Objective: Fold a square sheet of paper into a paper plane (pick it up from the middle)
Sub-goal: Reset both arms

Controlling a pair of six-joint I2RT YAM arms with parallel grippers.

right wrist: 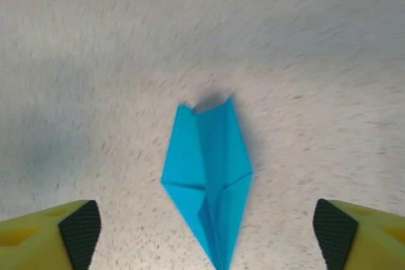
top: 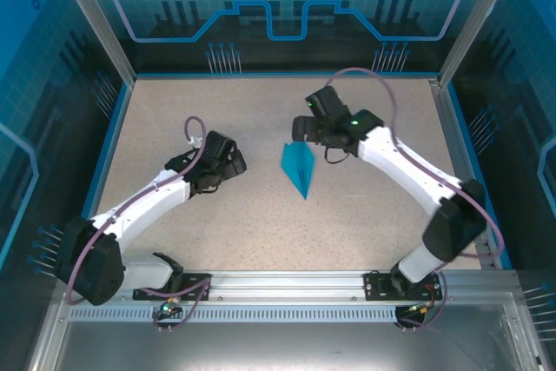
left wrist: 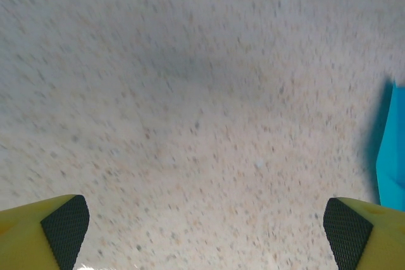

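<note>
Beside the paper plane (top: pixel 298 168), the left pincer (left wrist: pixel 204 231) and right pincer (right wrist: pixel 207 231) point inward toward it, each spread wide apart.

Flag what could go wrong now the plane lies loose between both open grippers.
The paper plane lies unheld, one edge casting a shadow, so folds may spring open. The right gripper sits close to its wide end and could nudge or crush it. The left gripper is offset; a grab might miss.

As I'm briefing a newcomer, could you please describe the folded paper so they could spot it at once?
On the speckled beige table, look just nearer than the black right gripper, right of the left gripper. A narrow, pointed teal-blue paper dart lies there, the only flat coloured thing.
</note>
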